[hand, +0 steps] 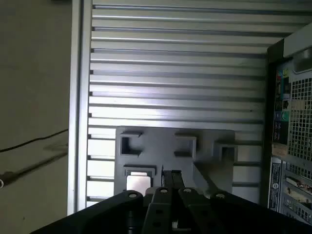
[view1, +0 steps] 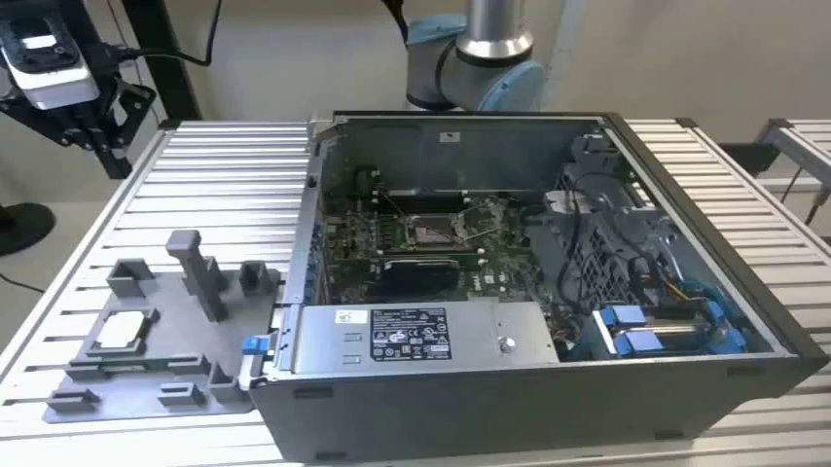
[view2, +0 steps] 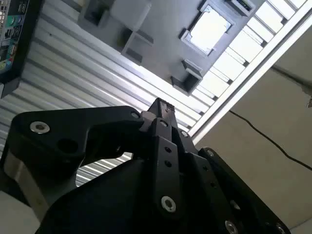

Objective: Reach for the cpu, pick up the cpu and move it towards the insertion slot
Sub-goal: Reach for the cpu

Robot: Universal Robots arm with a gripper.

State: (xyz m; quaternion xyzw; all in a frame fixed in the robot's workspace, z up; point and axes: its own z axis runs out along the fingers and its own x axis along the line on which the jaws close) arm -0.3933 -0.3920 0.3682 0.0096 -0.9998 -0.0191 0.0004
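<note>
The cpu (view1: 120, 331) is a small silvery-white square lying flat in a recess of the grey tray (view1: 130, 404), at the exterior view's left near the table's front. Both wrist views look down on the cpu (view2: 209, 27) (hand: 138, 183) in its recess. My gripper (view1: 93, 131) hangs high above the table's far left corner, well away from the chip. Its black fingers (view2: 161, 109) (hand: 170, 176) are pressed together with nothing between them. The insertion slot (view1: 433, 231) is the silver-framed socket on the green board inside the open computer case.
The open computer case (view1: 520, 389) takes up the middle and right of the slatted aluminium table (view1: 221, 185). Grey fixture blocks (view1: 195, 272) stand upright on the tray. The arm's base (view1: 474, 58) rises behind the case. A cable (view2: 273, 141) runs across the floor beyond the table edge.
</note>
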